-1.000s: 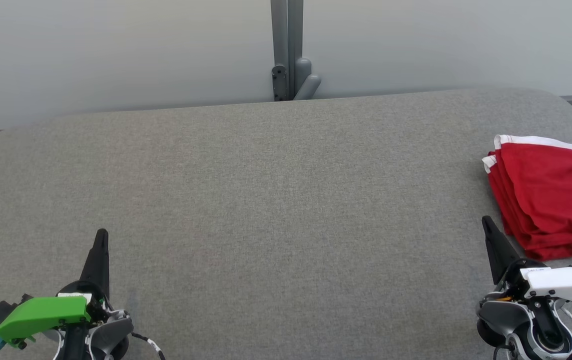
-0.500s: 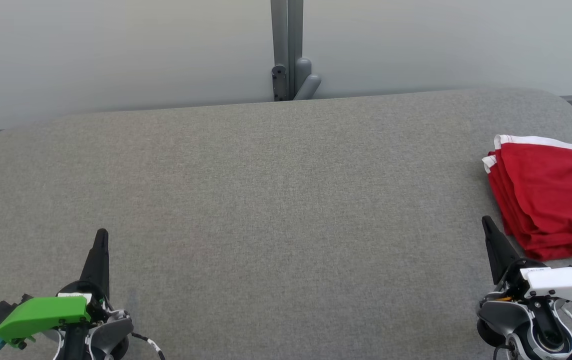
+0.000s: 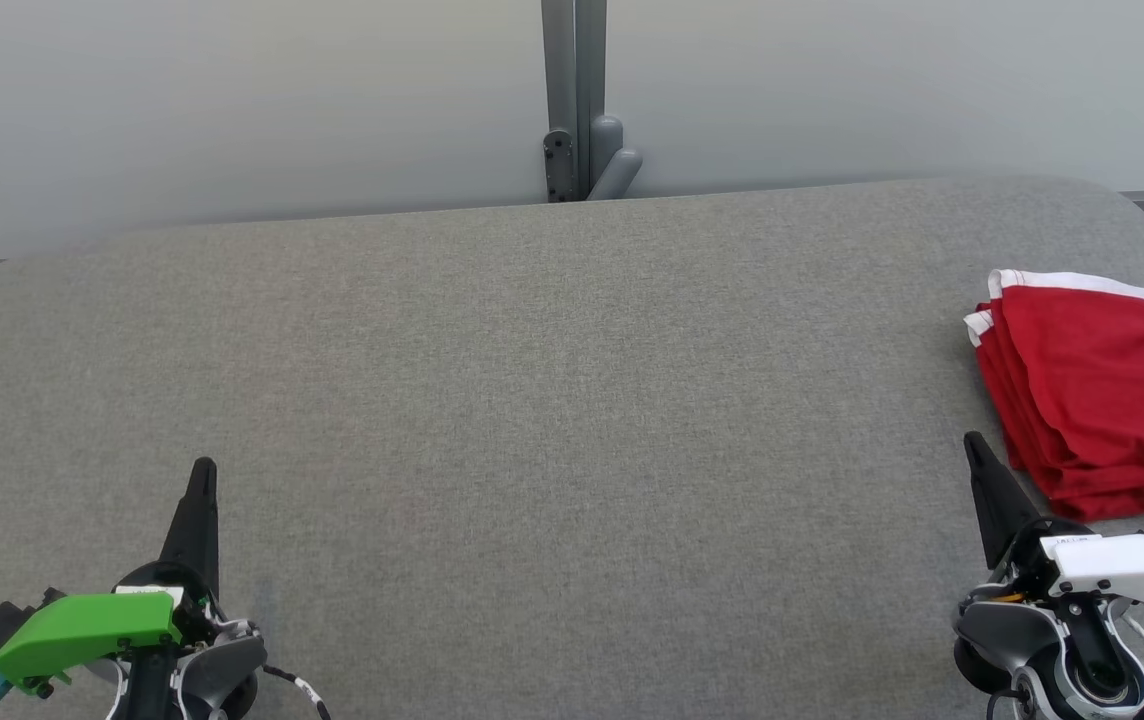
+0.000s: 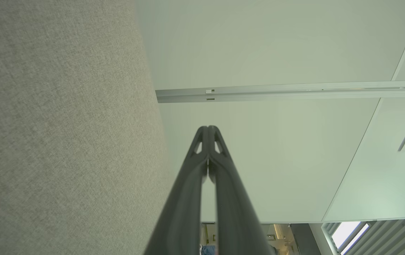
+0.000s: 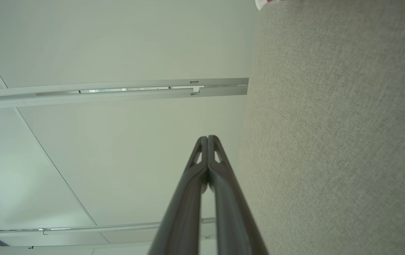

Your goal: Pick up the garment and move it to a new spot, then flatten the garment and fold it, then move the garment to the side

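Looking finished — the garment (image 3: 1102,400) is lying folded at three o'clock on the desk (image 3: 532,400); left end effector (image 3: 202,468) and right end effector (image 3: 972,442) are resting pinched together.

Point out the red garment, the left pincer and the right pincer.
red garment (image 3: 1102,400), head view, middle of the folded cloth.
left pincer (image 3: 202,468), head view, shut fingertips.
right pincer (image 3: 973,441), head view, shut fingertips.

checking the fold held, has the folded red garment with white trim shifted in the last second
No. The folded red garment with white trim lies where it did on the grey fabric table, same gap from the grey metal post.
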### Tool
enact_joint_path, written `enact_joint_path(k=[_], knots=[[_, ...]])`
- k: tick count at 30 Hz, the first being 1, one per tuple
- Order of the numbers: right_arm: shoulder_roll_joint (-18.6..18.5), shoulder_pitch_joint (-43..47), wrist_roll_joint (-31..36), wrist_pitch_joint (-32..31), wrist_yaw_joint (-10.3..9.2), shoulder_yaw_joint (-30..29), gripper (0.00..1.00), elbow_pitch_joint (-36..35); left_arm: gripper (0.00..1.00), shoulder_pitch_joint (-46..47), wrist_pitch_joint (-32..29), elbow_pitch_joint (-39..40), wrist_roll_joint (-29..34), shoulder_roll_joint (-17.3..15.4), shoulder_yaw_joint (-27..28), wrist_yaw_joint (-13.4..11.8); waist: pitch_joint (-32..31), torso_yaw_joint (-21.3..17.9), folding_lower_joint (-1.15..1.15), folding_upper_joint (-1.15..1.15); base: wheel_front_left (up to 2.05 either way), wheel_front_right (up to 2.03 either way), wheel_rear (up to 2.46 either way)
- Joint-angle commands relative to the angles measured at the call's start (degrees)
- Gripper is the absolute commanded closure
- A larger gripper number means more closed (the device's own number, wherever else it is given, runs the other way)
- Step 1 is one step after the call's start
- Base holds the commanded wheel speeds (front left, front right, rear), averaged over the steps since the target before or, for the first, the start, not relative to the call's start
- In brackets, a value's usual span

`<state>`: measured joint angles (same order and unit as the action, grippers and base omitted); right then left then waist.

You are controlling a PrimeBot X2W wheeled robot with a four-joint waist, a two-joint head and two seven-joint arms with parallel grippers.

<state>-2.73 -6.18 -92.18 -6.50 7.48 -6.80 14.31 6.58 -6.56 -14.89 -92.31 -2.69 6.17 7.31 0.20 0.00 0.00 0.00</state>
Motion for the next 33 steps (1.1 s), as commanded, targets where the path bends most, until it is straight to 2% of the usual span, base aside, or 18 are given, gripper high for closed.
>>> enact_joint_path(k=[1, 33], knots=[[-0.28, -0.44, -0.35, -0.16, 0.02, -0.12, 1.00, -0.24, 1.00, 0.85, -0.25, 0.21, -0.13, -0.36, 0.28, 0.35, 0.00, 0.00, 0.00, 0.00, 0.00, 0.00, 0.00], [-0.28, -0.44, -0.35, -0.16, 0.02, -0.12, 1.00, -0.24, 1.00, 0.86, -0.25, 0.22, -0.13, -0.36, 0.28, 0.35, 0.00, 0.00, 0.00, 0.00, 0.00, 0.00, 0.00]])
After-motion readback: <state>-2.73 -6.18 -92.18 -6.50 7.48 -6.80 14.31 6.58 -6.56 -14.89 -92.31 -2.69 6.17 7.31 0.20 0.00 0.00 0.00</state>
